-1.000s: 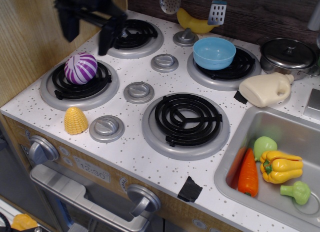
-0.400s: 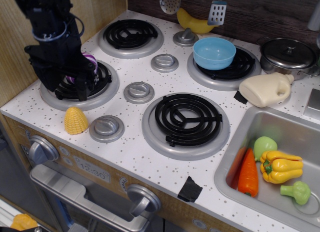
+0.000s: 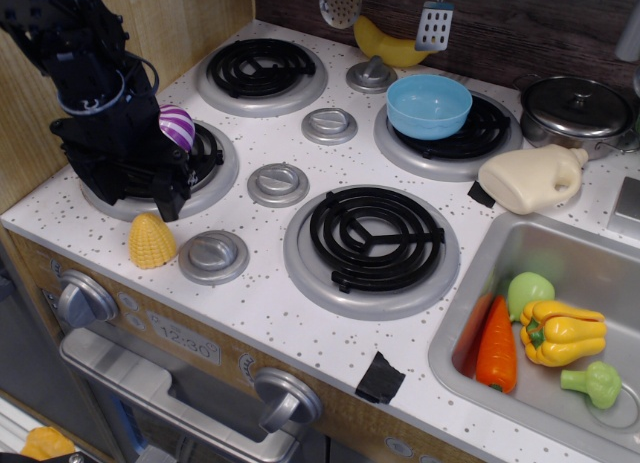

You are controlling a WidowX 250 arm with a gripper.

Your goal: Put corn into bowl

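Corn point(image 3: 151, 241) sits upright on the speckled tabletop point(image 3: 270, 303), at the front left corner, just beside a silver knob point(image 3: 213, 255) and in front of the front left burner point(image 3: 160, 168). We see the black gripper point(image 3: 150, 188) hanging directly above and behind the corn, its lowest tip close over the corn's top but apart from it; whether the jaws are spread or closed we cannot tell, since the dark body hides them. Behind the gripper, partly covered by it, the purple-striped ball point(image 3: 177, 126) rests on that front left burner. The bowl point(image 3: 428, 105) stands well apart from the corn, on the back right burner point(image 3: 450, 133). Right of it we see a silver lidded pot point(image 3: 577, 107) and a cream jug point(image 3: 533, 178) lying on its side.
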